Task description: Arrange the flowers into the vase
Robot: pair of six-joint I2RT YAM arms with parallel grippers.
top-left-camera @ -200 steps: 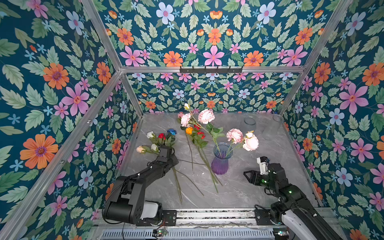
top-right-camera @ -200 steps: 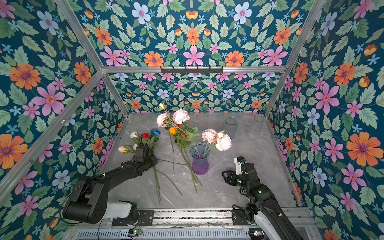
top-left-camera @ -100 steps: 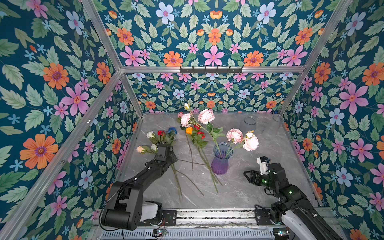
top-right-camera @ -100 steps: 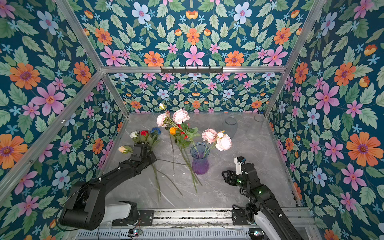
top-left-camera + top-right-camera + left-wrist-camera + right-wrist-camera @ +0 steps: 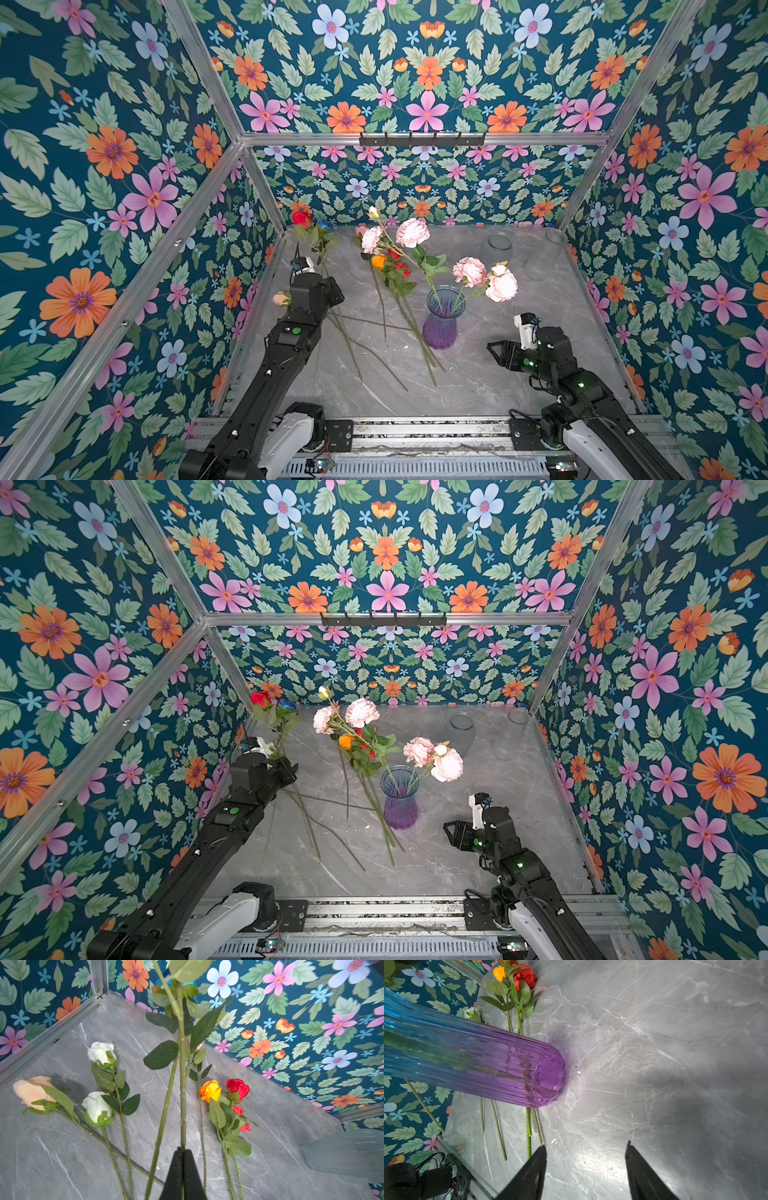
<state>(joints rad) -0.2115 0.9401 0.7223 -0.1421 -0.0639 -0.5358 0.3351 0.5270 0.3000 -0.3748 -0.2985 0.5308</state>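
Observation:
The purple and blue glass vase (image 5: 442, 320) (image 5: 400, 802) (image 5: 508, 1072) stands mid-table with four large pink blooms (image 5: 469, 271) in it. My left gripper (image 5: 182, 1150) (image 5: 323, 277) is shut on a green rose stem (image 5: 182, 1095) and holds it up off the table. A red rose (image 5: 302, 217) and a blue rose (image 5: 325, 225) stand high by the back left corner. A second stem (image 5: 162, 1126) rises beside the fingers; whether it is gripped is unclear. White roses (image 5: 96, 1105), a peach rose (image 5: 31, 1091), an orange rose (image 5: 210, 1089) and red roses (image 5: 411, 232) lie on the table. My right gripper (image 5: 585, 1147) (image 5: 493, 353) hovers open and empty right of the vase.
Two clear glass vases (image 5: 496, 247) (image 5: 555, 239) stand at the back right. Long stems (image 5: 415, 332) lie across the table left of the purple vase. A black hook rail (image 5: 422, 139) hangs on the back frame. Patterned walls close in three sides.
My left gripper has shut on a stem and risen, carrying the red and blue roses up and back from where they lay at the left. The right arm has not moved.

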